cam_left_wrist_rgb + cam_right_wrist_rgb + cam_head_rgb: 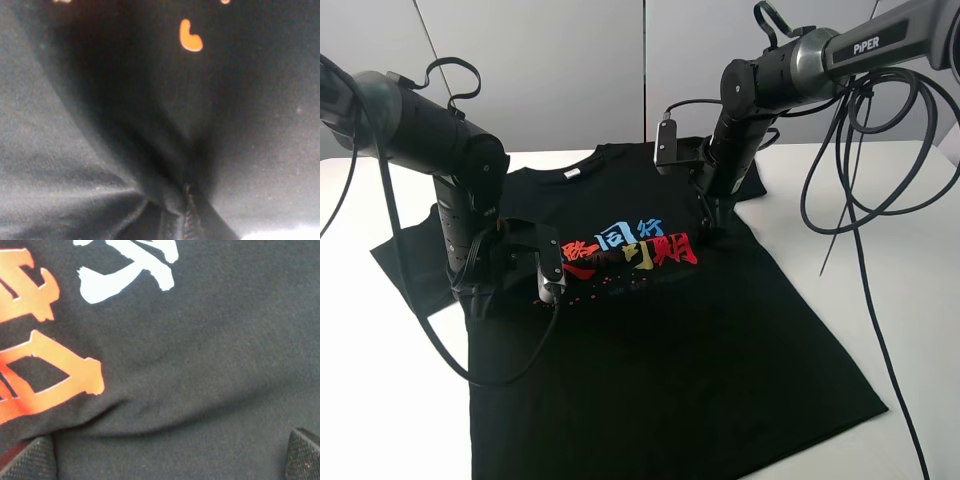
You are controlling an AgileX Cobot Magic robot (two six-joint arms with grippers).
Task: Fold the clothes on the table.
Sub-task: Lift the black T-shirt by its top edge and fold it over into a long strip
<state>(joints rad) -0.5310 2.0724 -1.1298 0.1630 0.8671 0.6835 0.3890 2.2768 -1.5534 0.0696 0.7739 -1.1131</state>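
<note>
The left fingers (551, 283) were clamped together on a pinch of the black T-shirt (650, 350), which lay spread face up on the white bench (370, 380). Past the coloured print (630, 252), the right fingers (30, 462) stood apart, low over the cloth.

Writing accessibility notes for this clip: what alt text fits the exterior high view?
A black T-shirt with a red and blue print lies spread on a white table. The left tool is closed on bunched fabric left of the print; the right tool is open at the print's right end.
</note>
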